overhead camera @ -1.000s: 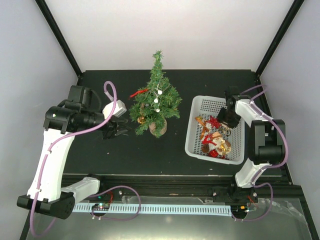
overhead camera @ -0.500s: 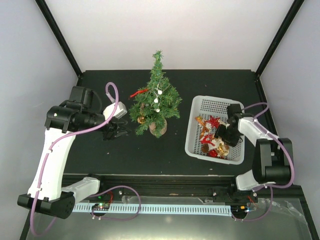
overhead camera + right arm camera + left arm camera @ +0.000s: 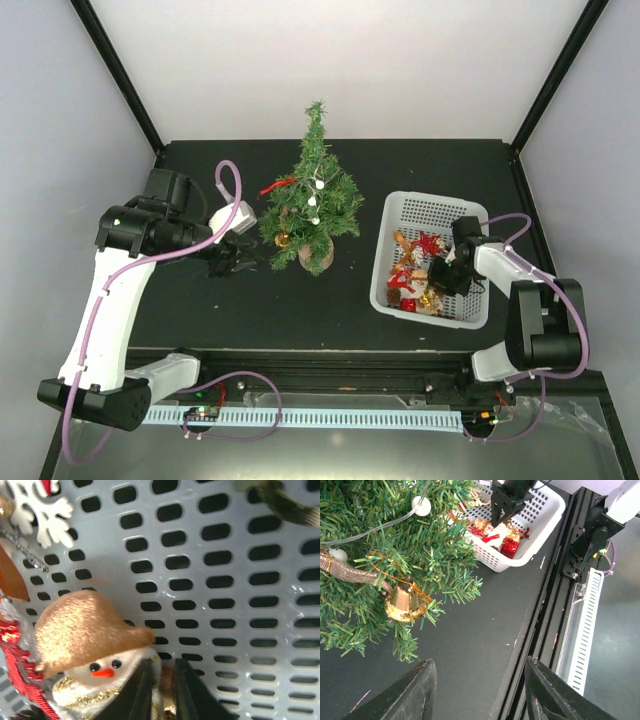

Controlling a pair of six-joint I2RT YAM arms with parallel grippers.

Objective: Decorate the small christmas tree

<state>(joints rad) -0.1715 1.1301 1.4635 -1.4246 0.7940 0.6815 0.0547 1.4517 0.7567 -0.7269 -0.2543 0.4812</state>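
- The right gripper [image 3: 162, 663] has descended into the white perforated plastic basket [image 3: 430, 200]. Its fingers have drawn narrow beside a brown-hatted snowman ornament [image 3: 97, 652], but a grip cannot be confirmed. A pickup is probably underway.
- The left gripper [image 3: 479, 662] is wide and empty, at 8 o'clock of the small christmas tree [image 3: 312, 205], a bristly green fir at table centre. The basket is at its 3 o'clock.
- Count: one tree, one basket, one gold bell [image 3: 402, 604] hung.

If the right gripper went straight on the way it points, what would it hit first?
The snowman ornament with the tan felt hat: the right gripper points down into the white perforated plastic basket, fingertips at the snowman's side. The basket floor seems just behind it, though depth is unclear.
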